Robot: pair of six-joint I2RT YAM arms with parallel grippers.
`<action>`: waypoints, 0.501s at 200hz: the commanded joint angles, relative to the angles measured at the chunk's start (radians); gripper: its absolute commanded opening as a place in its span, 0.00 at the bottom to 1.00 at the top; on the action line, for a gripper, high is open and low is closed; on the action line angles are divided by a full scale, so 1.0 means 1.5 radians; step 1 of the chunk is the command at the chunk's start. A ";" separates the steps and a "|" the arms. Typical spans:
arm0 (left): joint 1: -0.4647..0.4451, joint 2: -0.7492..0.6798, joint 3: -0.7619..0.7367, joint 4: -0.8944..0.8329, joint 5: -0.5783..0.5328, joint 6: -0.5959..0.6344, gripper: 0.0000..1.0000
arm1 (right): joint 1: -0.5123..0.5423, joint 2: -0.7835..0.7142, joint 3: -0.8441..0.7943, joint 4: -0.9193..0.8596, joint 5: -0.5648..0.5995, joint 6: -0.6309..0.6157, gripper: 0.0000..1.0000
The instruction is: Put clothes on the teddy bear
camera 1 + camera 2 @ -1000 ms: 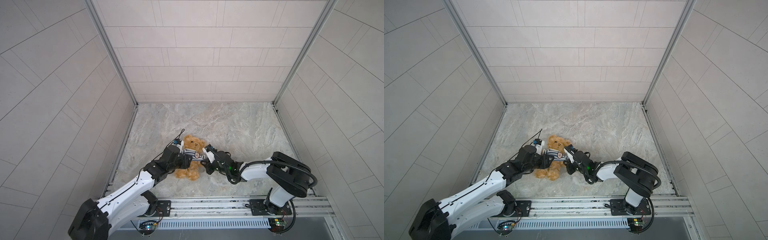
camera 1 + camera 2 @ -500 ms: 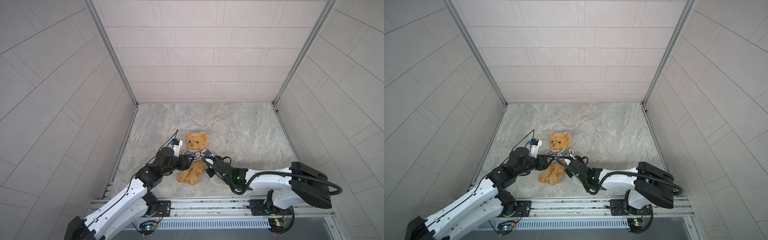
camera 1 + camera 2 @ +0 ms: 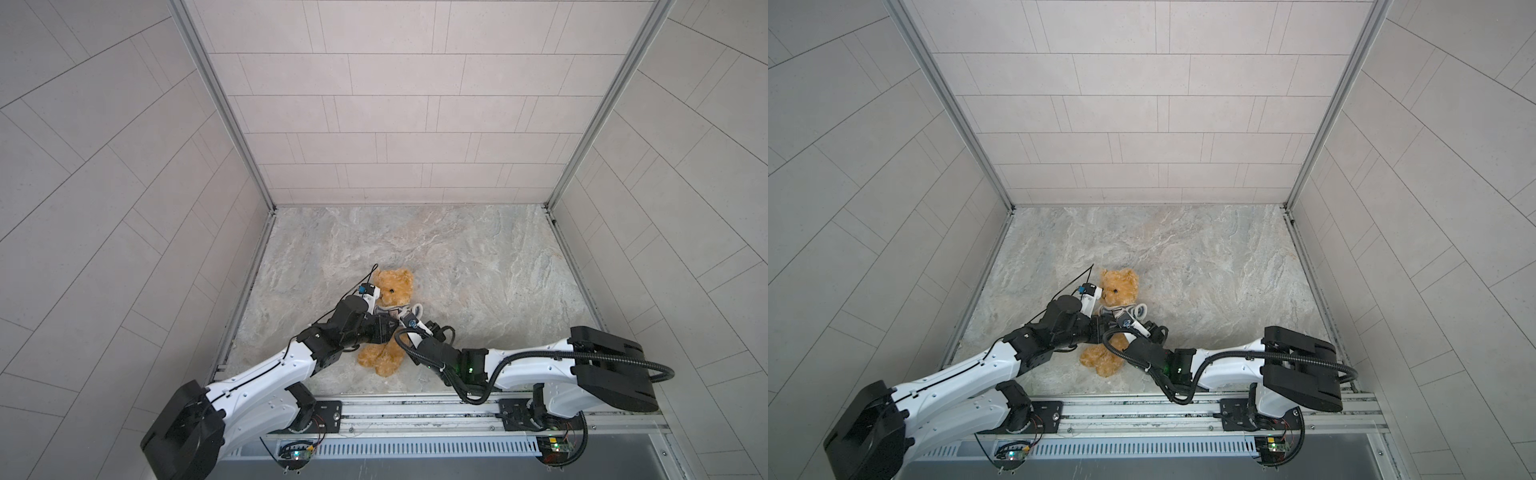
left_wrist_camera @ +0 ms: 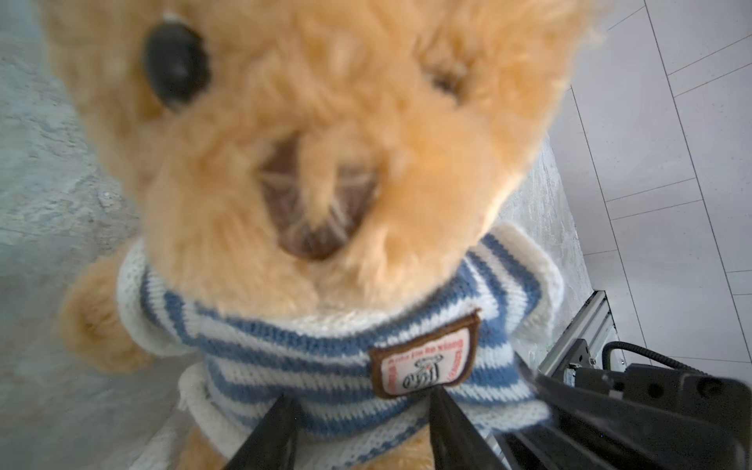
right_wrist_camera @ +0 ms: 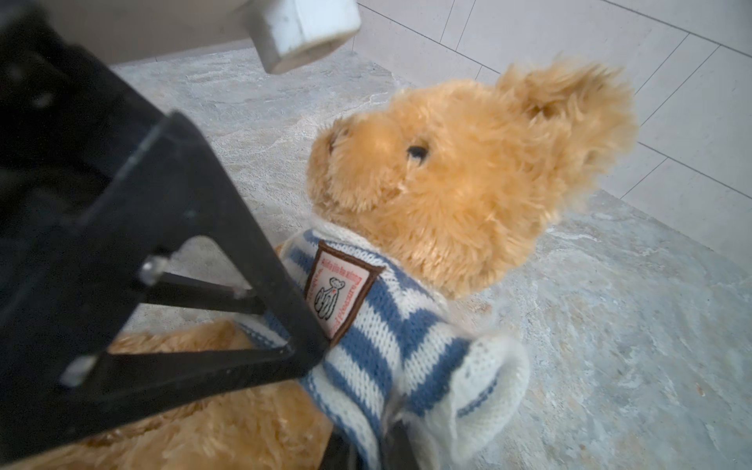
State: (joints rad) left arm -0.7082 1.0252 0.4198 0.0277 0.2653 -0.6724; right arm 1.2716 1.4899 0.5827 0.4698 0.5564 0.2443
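teddy bear point(image 3: 394, 289) was on the marble floor point(image 3: 490, 266) near the front rail point(image 3: 415, 409), between both arms, with the striped shirt point(image 4: 317, 350) over its chest. right gripper point(image 5: 368, 449) was clamped on the shirt's hem. left gripper point(image 4: 362, 411) had its jaws parted against the shirt front; whether they pinched the knit was unclear.

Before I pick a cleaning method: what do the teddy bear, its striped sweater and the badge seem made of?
The teddy bear: golden-brown plush, probably synthetic; long, fluffy, matte pile. The striped sweater: knitted yarn, blue and cream; stitch loops show, fibre unclear. The badge: flat cloth patch, apparently printed, with brown stitched border.
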 commanded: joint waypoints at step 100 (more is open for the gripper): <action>0.002 0.084 -0.011 -0.004 -0.051 0.071 0.51 | -0.197 -0.180 -0.026 -0.090 -0.354 0.160 0.56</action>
State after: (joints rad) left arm -0.7074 1.1229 0.4198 0.0944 0.2146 -0.6044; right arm 1.0863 1.2858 0.5472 0.4240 0.2203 0.4141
